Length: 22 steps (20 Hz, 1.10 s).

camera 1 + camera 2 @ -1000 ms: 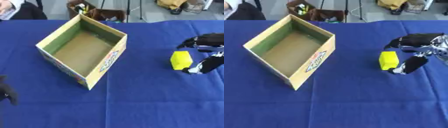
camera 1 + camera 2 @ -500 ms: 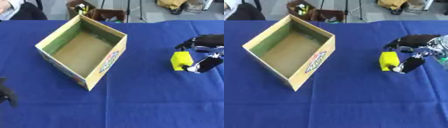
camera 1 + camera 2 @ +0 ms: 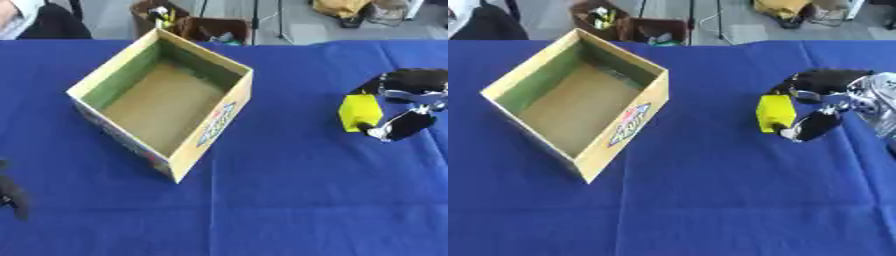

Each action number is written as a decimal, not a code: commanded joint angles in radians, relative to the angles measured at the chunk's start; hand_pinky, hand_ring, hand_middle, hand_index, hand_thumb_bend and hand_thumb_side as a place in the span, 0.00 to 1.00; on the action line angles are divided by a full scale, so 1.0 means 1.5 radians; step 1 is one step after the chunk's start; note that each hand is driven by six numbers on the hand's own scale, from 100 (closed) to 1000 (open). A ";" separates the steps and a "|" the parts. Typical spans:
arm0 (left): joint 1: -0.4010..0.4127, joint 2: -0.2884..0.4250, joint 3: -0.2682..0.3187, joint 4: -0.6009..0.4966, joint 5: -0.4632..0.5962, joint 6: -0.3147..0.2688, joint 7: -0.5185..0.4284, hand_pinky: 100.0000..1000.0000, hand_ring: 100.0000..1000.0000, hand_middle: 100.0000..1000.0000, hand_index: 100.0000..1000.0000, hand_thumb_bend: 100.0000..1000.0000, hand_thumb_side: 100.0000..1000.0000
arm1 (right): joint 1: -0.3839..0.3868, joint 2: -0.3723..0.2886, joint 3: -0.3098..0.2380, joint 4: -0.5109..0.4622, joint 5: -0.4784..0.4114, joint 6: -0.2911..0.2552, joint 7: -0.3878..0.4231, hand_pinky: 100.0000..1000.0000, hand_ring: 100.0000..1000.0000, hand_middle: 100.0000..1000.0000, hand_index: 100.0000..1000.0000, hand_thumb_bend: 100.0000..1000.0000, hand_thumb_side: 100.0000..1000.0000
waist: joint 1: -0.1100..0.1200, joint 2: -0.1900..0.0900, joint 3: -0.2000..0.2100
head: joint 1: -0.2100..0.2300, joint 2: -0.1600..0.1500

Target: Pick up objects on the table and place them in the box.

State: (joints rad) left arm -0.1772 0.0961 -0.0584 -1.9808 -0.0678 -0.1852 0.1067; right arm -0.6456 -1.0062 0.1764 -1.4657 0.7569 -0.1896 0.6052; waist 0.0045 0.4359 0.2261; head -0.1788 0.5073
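Yellow block (image 3: 360, 112) sits pinched in the right hand (image 3: 826, 102) at 3 o'clock; cardboard box (image 3: 162, 100) at 10 o'clock on the blue desk (image 3: 289, 200).

A blue cloth (image 3: 262, 200) covers the whole surface, creased in a few long folds. Beyond its far edge lies a pale grey floor (image 3: 289, 22). On that floor stands a brown open crate (image 3: 627, 25) holding small mixed items, too blurred to name. Thin dark stand legs (image 3: 262, 20) rise beside it. Further along the far edge lies a tan bundle (image 3: 785, 9), and at the opposite far corner a dark seated shape (image 3: 57, 22) shows. The light is even and soft.
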 commanded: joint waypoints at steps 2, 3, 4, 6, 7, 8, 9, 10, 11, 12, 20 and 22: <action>-0.005 0.005 -0.003 -0.013 -0.003 0.000 -0.003 0.16 0.30 0.32 0.63 0.00 0.95 | -0.007 -0.014 -0.001 0.000 0.003 -0.005 0.013 0.75 0.74 0.54 0.75 0.12 0.46 | -0.001 -0.012 0.002 | -0.001 -0.005; -0.005 0.005 -0.003 -0.013 -0.003 0.000 -0.003 0.16 0.30 0.32 0.63 0.00 0.95 | -0.009 -0.014 -0.002 -0.001 0.003 -0.004 0.010 0.75 0.74 0.52 0.72 0.12 0.46 | -0.001 -0.012 0.002 | -0.001 -0.005; -0.005 0.005 -0.004 -0.013 -0.003 0.000 -0.003 0.16 0.30 0.32 0.63 0.00 0.95 | -0.010 -0.013 -0.003 -0.002 0.004 -0.003 0.004 0.73 0.72 0.48 0.67 0.12 0.46 | -0.001 -0.012 0.003 | -0.001 -0.006; -0.006 0.005 -0.004 -0.013 -0.004 0.000 -0.004 0.16 0.30 0.32 0.63 0.00 0.95 | -0.012 -0.012 -0.005 -0.005 0.006 0.001 -0.017 0.72 0.70 0.44 0.62 0.11 0.45 | -0.002 -0.011 0.003 | -0.001 -0.006; -0.006 0.005 -0.004 -0.013 -0.004 0.001 -0.004 0.16 0.30 0.32 0.63 0.00 0.95 | -0.012 -0.012 -0.005 -0.006 0.008 0.002 -0.026 0.71 0.68 0.41 0.58 0.09 0.42 | -0.002 -0.011 0.003 | -0.001 -0.006; -0.006 0.005 -0.005 -0.013 -0.004 0.001 -0.005 0.16 0.30 0.32 0.63 0.00 0.95 | -0.013 -0.012 -0.006 -0.007 0.008 0.004 -0.037 0.71 0.67 0.40 0.56 0.08 0.42 | -0.002 -0.012 0.003 | -0.001 -0.006; -0.006 0.006 -0.005 -0.013 -0.004 0.001 -0.005 0.16 0.30 0.32 0.63 0.00 0.95 | -0.014 -0.012 -0.007 -0.007 0.008 0.006 -0.048 0.71 0.66 0.39 0.55 0.07 0.41 | -0.003 -0.012 0.003 | -0.001 -0.005; -0.006 0.006 -0.005 -0.013 -0.003 0.002 -0.005 0.16 0.30 0.32 0.63 0.00 0.95 | -0.014 -0.012 -0.006 -0.007 0.008 0.007 -0.056 0.71 0.66 0.39 0.55 0.07 0.41 | -0.003 -0.012 0.003 | -0.001 -0.005; -0.006 0.006 -0.005 -0.013 -0.004 0.002 -0.005 0.16 0.30 0.32 0.63 0.00 0.95 | -0.014 -0.013 -0.007 -0.007 0.007 0.009 -0.063 0.70 0.64 0.36 0.51 0.03 0.37 | -0.003 -0.012 0.003 | 0.000 -0.005; -0.006 0.006 -0.005 -0.013 -0.004 0.002 -0.005 0.16 0.30 0.32 0.63 0.00 0.95 | -0.015 -0.013 -0.007 -0.007 0.007 0.011 -0.070 0.70 0.64 0.36 0.50 0.02 0.37 | -0.004 -0.013 0.003 | 0.000 -0.005; -0.006 0.007 -0.004 -0.013 -0.003 0.006 -0.004 0.16 0.30 0.32 0.63 0.00 0.95 | -0.019 -0.018 -0.022 -0.025 -0.022 0.044 -0.115 0.67 0.54 0.26 0.40 0.00 0.13 | -0.007 -0.019 -0.001 | 0.002 -0.004; -0.005 0.008 -0.003 -0.013 -0.003 0.007 -0.003 0.16 0.30 0.32 0.63 0.00 0.95 | -0.022 -0.020 -0.029 -0.039 -0.038 0.054 -0.123 0.68 0.53 0.25 0.39 0.00 0.10 | -0.007 -0.021 -0.002 | 0.004 -0.003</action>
State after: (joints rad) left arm -0.1793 0.0960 -0.0640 -1.9808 -0.0701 -0.1768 0.1003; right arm -0.6604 -0.9987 0.1557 -1.4969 0.7186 -0.1173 0.4331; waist -0.0041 0.4333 0.2238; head -0.1763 0.5073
